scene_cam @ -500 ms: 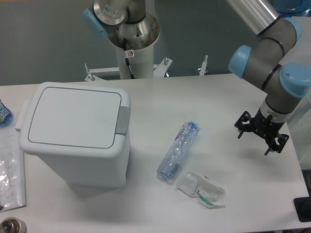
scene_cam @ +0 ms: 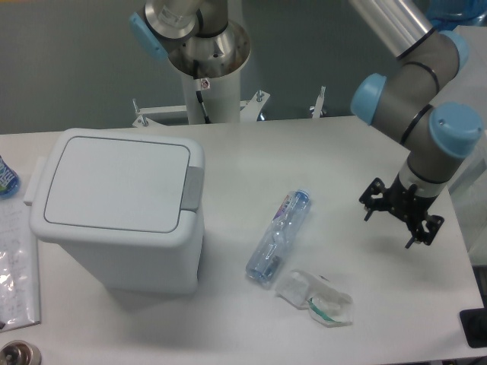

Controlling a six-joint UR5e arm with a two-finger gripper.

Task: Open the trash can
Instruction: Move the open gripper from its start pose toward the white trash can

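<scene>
I see my gripper (scene_cam: 399, 215) hanging spread and empty at the table's right side; the trash can (scene_cam: 118, 213) sits far left, lid shut, its grey tab (scene_cam: 193, 186) facing the gripper.

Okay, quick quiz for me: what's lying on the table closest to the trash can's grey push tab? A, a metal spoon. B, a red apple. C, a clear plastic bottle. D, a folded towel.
C: a clear plastic bottle lies on the table just to the right of the trash can, nearest its grey push tab; no spoon, apple or towel appears.
</scene>
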